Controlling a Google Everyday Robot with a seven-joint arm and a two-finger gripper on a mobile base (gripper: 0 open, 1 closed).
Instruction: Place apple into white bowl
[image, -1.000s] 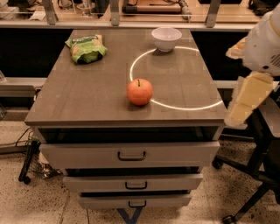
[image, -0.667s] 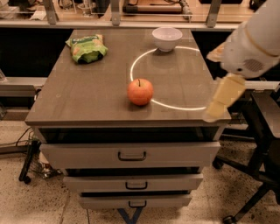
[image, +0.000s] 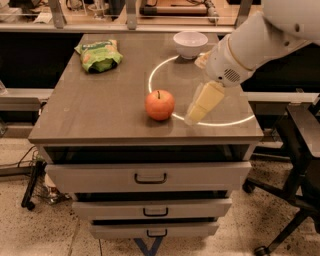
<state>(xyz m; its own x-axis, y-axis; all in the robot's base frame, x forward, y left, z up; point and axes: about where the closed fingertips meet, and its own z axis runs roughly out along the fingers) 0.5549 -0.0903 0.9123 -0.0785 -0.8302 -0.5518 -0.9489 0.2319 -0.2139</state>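
Note:
The orange-red apple (image: 160, 105) with a short dark stem sits on the grey-brown cabinet top (image: 100, 110), near the front middle. The small white bowl (image: 190, 44) stands at the back of the top, right of centre, empty. My gripper (image: 196, 115) hangs from the white arm (image: 250, 45) that reaches in from the upper right. Its cream-coloured tip is low over the top, just right of the apple and apart from it. It holds nothing that I can see.
A green snack bag (image: 99, 55) lies at the back left of the top. A bright ring of light (image: 200, 90) marks the surface. Drawers with handles (image: 150, 177) are below. A dark chair (image: 300, 150) stands to the right.
My arm has swung in from the right edge and the gripper has moved left and over the cabinet top, close to the apple. The apple and bowl have not moved.

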